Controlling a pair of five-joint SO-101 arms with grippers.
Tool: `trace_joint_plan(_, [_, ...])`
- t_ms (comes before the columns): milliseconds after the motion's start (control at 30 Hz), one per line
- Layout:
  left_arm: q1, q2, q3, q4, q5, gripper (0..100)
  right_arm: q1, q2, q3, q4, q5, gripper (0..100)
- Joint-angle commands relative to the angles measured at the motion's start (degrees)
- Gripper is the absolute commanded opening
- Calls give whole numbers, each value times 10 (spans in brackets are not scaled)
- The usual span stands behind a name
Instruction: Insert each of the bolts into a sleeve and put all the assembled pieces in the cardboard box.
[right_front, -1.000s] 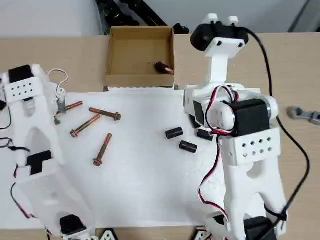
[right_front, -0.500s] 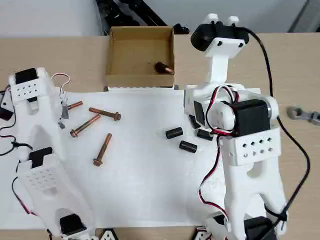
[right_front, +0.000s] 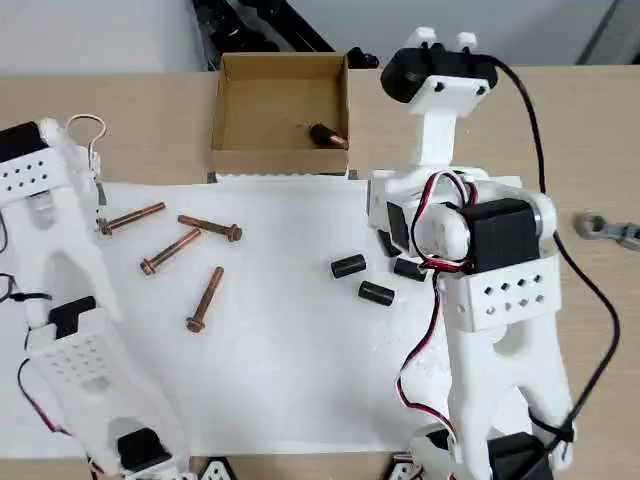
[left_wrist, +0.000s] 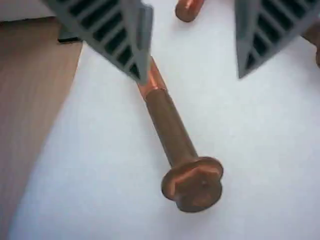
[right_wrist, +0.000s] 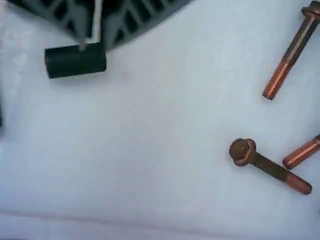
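Holding left claw (left_wrist: 192, 77) spread astride a bolt (left_wrist: 172, 135) at the sheet's (right_front: 280, 380) left edge, one fingertip (left_wrist: 137, 65) over its thread. Showing three more bolts (right_front: 210, 228) nearby, sleeves (right_front: 348, 266) mid-sheet, one assembled piece (right_front: 327, 136) in the box (right_front: 260, 105). Hanging right claw (right_wrist: 95, 30) over one sleeve; grip impossible to tell.

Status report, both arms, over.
Left pincer open over a bolt on the sheet. Right pincer above a sleeve. One assembled piece in the cardboard box. Neighbouring bolt close by.
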Motion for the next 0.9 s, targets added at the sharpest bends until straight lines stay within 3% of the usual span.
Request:
trace_joint_plan(0, [-3, -4, -15, 5, 22, 107, -5, -15, -2, -1, -2, 5])
trace_joint_plan(300, [-1, -4, 64, -61, 46, 107, -5, -15, -2, -1, -2, 5])
trace_joint_plan(567, [0, -3, 72, -72, 47, 107, -5, -15, -2, -1, -3, 5])
trace_joint_plan(867, [0, 99, 60, -87, 46, 107, -5, -15, -2, -1, -4, 5])
